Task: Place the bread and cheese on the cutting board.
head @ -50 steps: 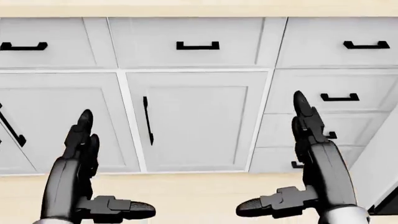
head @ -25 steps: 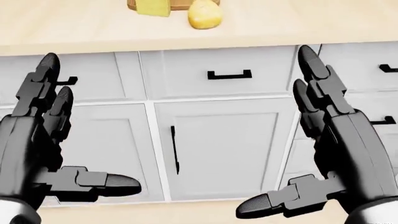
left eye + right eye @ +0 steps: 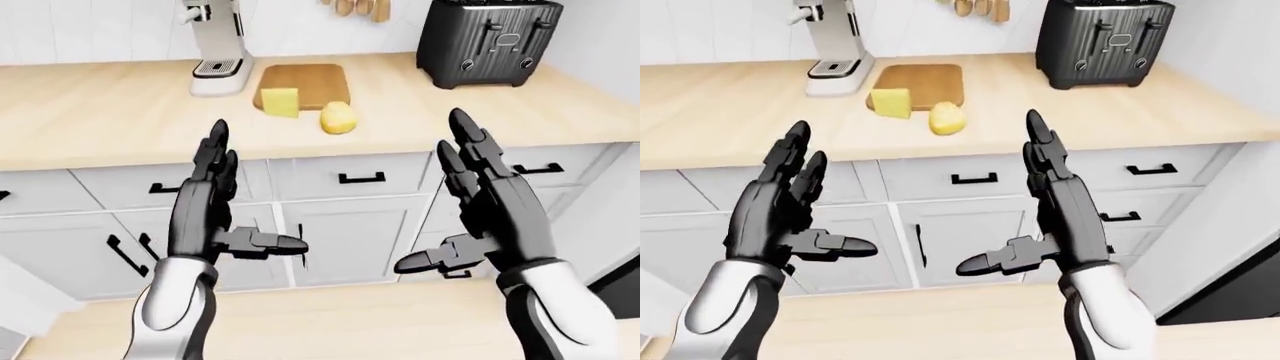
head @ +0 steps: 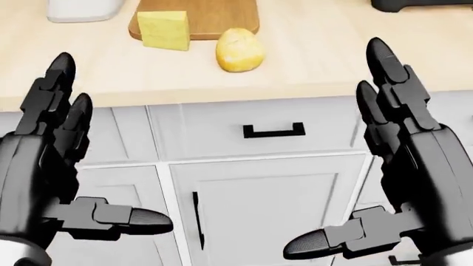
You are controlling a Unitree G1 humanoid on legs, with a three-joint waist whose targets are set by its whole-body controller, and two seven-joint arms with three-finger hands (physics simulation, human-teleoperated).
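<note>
Bread, a pale roundish roll, is seen on the counter just off the cutting board, beside the board's near right corner. Cheese, a yellow block, is seen at the board's near left corner; it looks to overlap the board's edge, though whether it rests fully on the wood cannot be told from this angle. Relative to the board, a coffee machine stands just to its left and a black toaster well to its right. Cabinet drawers run below the counter edge nearest the board.

Neither item is held. The left hand and right hand are raised short of the counter, well apart from the board, with fingers spread and thumbs pointing inward; nothing is clamped.

The step in hand is judged to be the approach. To be done well, the body should be brought closer to the counter so the board sits within reach. The bread is best taken with the right hand, fingers lowered around its sides from above, since a round loaf may roll if nudged. It should be lifted clear and set on bare wood away from the cheese. The cheese should then be checked and pushed or lifted fully onto the board.
</note>
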